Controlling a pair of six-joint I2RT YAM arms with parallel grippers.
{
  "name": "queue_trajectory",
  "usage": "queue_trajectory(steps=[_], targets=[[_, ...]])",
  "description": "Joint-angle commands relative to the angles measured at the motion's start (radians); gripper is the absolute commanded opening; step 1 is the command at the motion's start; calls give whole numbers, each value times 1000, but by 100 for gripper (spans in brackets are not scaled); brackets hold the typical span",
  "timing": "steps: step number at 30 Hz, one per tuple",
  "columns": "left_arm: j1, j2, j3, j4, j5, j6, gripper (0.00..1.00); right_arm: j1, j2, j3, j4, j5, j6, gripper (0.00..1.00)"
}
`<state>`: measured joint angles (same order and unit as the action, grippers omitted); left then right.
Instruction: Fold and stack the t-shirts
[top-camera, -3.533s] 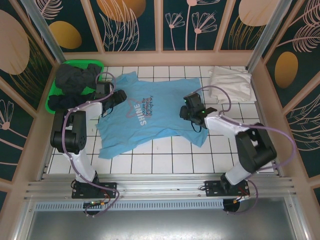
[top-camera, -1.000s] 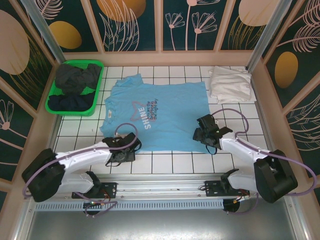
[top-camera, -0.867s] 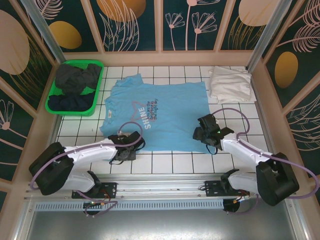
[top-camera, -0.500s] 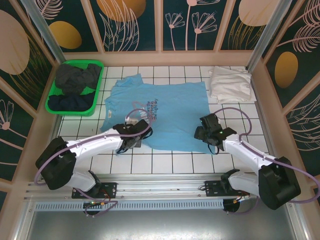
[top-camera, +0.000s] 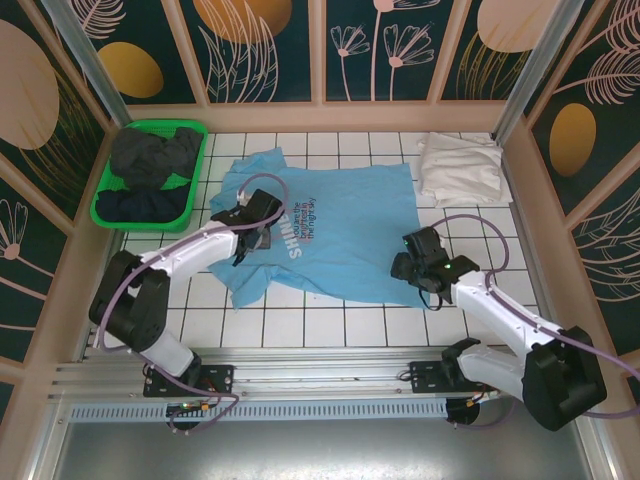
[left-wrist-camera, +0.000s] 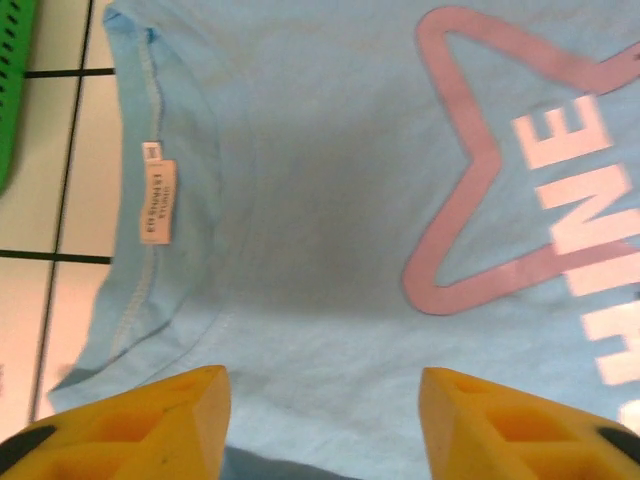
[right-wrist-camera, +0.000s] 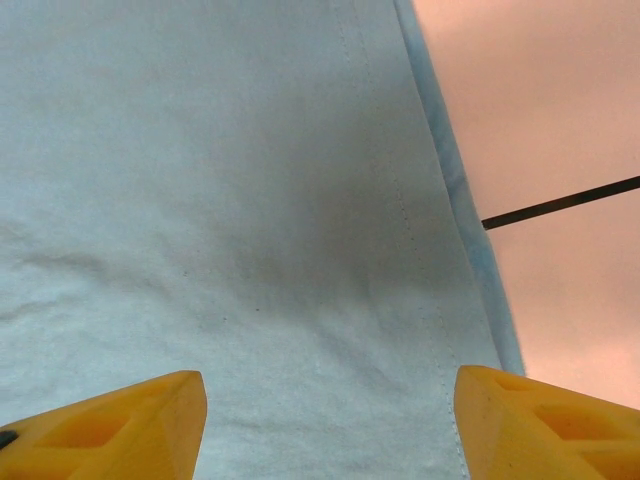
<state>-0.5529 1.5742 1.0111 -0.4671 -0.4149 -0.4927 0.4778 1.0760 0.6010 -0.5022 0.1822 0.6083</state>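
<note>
While the sky-blue t-shirt (top-camera: 340, 225) lies spread print-up across the middle of the tiled table (top-camera: 330, 320), both arms hang over it with nothing held, so the step in hand looks like the start of its fold rather than any stacking. In the top view the left gripper (top-camera: 252, 225) sits over the left part of the shirt. Its wrist view shows the yellow fingers (left-wrist-camera: 140, 420) standing apart above flat cloth, with the collar and its sewn label (left-wrist-camera: 155, 200) toward the upper left and the pink star outline (left-wrist-camera: 470, 200) to the right. The right gripper (top-camera: 412, 262) hovers at the shirt's lower right. Seen from its wrist, its fingers (right-wrist-camera: 110, 420) are likewise spread and empty over a stitched edge of the sky-blue t-shirt (right-wrist-camera: 200, 150), with bare tile beyond it on the right. The shirt's lower-left corner looks rumpled and drawn inward. A white t-shirt (top-camera: 460, 168) rests folded at the upper right of the table, well apart, a likely base for the stack, and dark t-shirts (top-camera: 150, 160) sit heaped in the green basket (top-camera: 100, 210) at the upper left. Next, each gripper probably needs to drop onto an edge, pinch a single layer, and carry it across evenly; grabbing both layers or dragging would wrinkle the cloth.
</note>
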Motion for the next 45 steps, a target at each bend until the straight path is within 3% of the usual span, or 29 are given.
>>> queue_trajectory(steps=[1,3,6,10,13,14,17,19,21,24,29,32,34,35,36,37,40,45], targets=[[-33,-202,-180,45,155,-47,56,4,-36,18,-45,19,28,67],[-115,-323,-284,53,171,-102,57,0,-33,4,-16,17,33,67],[-225,-360,-342,32,186,-165,58,-6,16,13,20,13,26,67],[-242,-280,-396,49,173,-195,59,-5,97,49,39,6,4,67],[-240,-201,-379,22,96,-205,60,-4,117,50,52,4,-2,67],[-241,-178,-369,6,63,-207,57,-4,115,47,57,4,-5,67],[-241,-126,-330,-59,-33,-212,34,-5,98,36,61,10,-8,67],[-240,-108,-312,-85,-59,-203,28,-8,87,32,50,20,-10,67],[-241,-111,-297,-107,-75,-197,13,-14,73,31,33,33,-11,68],[-241,-170,-268,-160,-94,-184,0,-20,49,36,7,47,-11,68],[-234,-292,-205,-198,-122,-120,0,-33,15,45,9,51,-28,68],[-211,-266,-146,-145,-137,-19,0,-45,33,55,43,34,-51,68],[-150,-207,-97,-113,-124,60,0,-52,59,67,69,30,-64,68],[-116,-171,-66,-94,-123,101,7,-54,77,76,79,27,-72,68],[-85,-141,-46,-70,-115,138,24,-56,93,83,86,27,-77,68],[-56,-100,1,-49,-110,179,29,-55,110,93,91,29,-79,68],[8,21,115,15,-76,254,38,-56,138,103,110,15,-87,68],[59,204,299,-11,-63,271,39,-48,119,94,106,-10,-91,68]])
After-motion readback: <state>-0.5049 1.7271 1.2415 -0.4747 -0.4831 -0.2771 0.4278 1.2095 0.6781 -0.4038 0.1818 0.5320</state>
